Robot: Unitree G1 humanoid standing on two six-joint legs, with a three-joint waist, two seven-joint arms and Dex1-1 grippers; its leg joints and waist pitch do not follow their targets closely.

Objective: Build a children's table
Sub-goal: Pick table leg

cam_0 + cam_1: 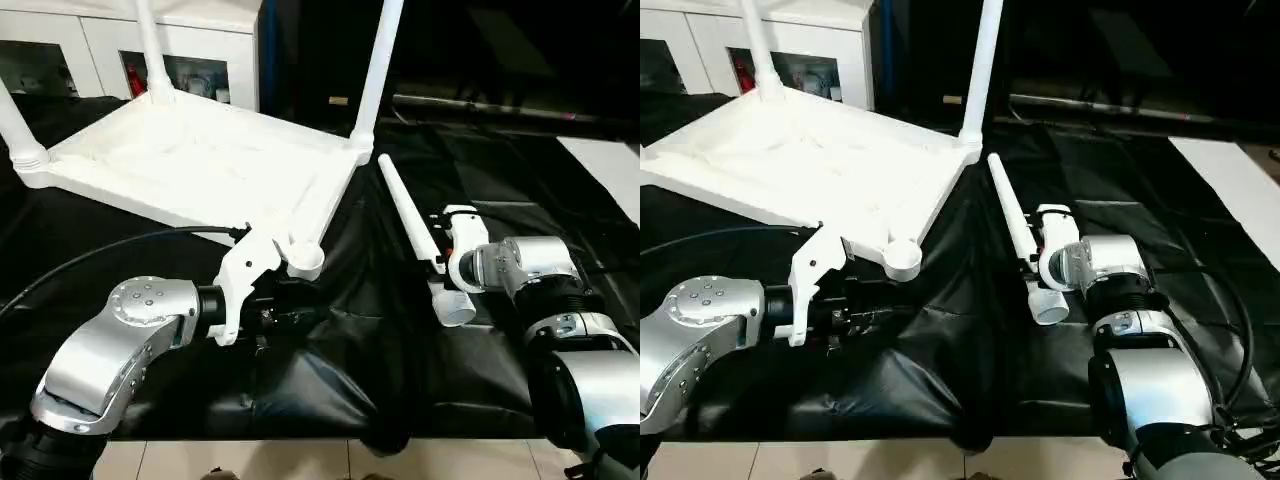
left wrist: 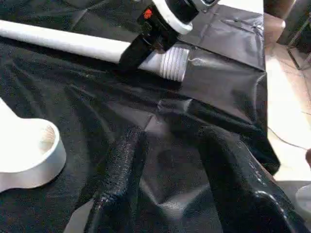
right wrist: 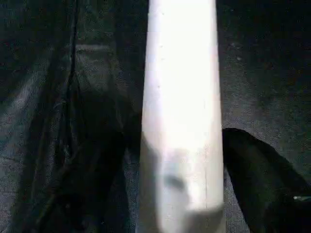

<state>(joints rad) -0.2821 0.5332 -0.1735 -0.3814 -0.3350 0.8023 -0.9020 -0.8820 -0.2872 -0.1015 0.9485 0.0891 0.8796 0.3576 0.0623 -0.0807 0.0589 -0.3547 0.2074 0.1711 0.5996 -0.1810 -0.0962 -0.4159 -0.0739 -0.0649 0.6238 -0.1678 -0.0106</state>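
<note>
The children's table lies upside down on a black cloth, its white ribbed underside (image 1: 190,160) facing up. Three legs stand in its corner sockets, one at the back right (image 1: 377,70). The near corner socket (image 1: 306,260) holds no leg. My left gripper (image 1: 290,300) is just below that socket, open with nothing between its fingers. A loose white leg (image 1: 410,215) lies on the cloth to the right, its threaded end (image 2: 174,63) toward me. My right gripper (image 1: 440,262) is at the thick end of that leg (image 3: 182,121), which still rests on the cloth.
A white glass-door cabinet (image 1: 190,60) stands behind the table at the back left. The black cloth (image 1: 400,370) bunches into folds in front of the grippers. Pale floor (image 1: 250,460) runs along the near edge, and a white sheet (image 1: 610,170) lies at the far right.
</note>
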